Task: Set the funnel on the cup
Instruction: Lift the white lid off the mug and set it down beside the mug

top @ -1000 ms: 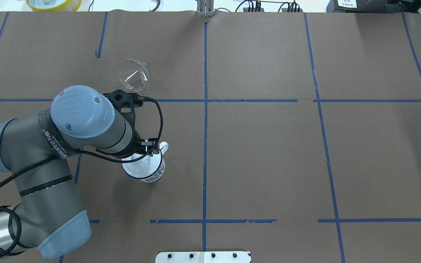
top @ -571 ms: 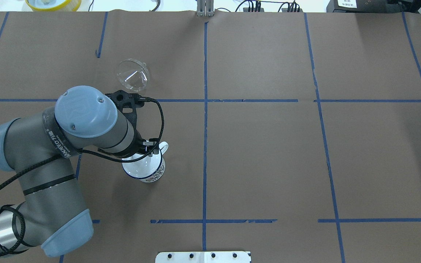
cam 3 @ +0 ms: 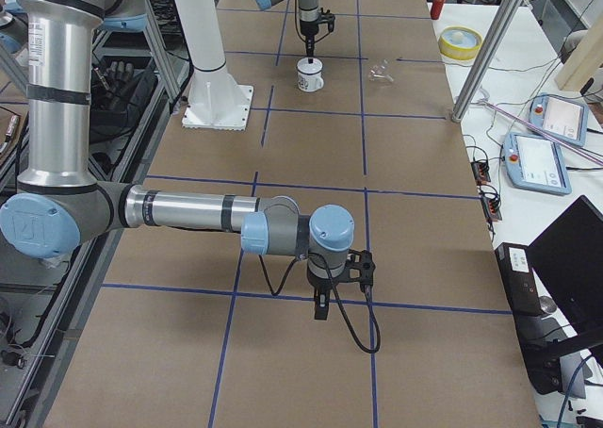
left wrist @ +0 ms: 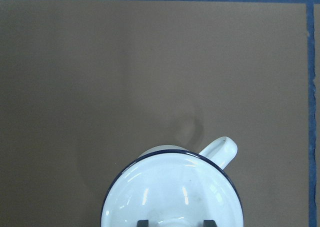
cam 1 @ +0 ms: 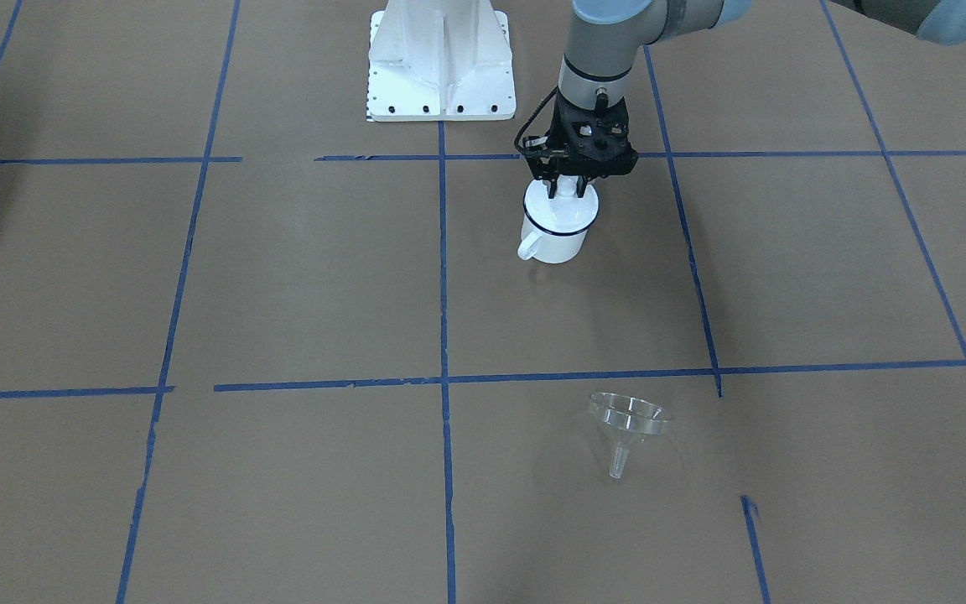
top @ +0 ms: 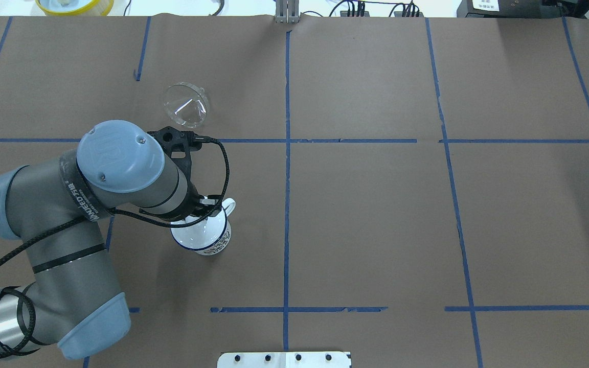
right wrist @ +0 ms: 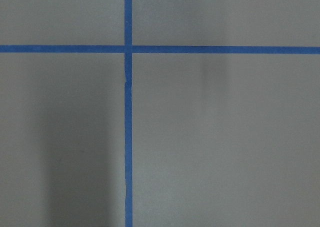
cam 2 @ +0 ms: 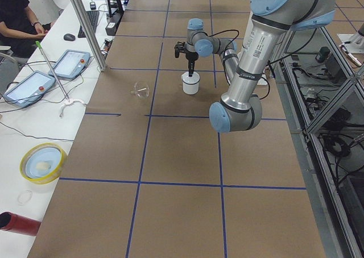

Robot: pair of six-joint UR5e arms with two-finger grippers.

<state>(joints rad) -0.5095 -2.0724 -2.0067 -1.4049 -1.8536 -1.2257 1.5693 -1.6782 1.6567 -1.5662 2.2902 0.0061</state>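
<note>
The cup (cam 1: 558, 226) is a white enamel mug with a dark blue rim, upright on the brown table, also seen in the overhead view (top: 207, 237). My left gripper (cam 1: 563, 186) points straight down over the knob at the middle of the cup's lid. In the left wrist view its fingertips (left wrist: 143, 222) stand apart on either side of the knob of the mug's white lid (left wrist: 170, 187), holding nothing. The clear funnel (top: 186, 105) lies tilted on the table beyond the cup, also in the front view (cam 1: 627, 419). My right gripper (cam 3: 320, 305) hangs far off over bare table; I cannot tell whether it is open.
The white robot base plate (cam 1: 441, 63) sits at the near edge. Blue tape lines (top: 287, 153) cross the brown table. A yellow bowl (top: 74, 6) sits beyond the far edge. An operator (cam 2: 17, 19) sits by tablets at the side bench.
The left arm's elbow and wrist shifted slightly right a second ago, then held still. The cup and funnel have not moved.
</note>
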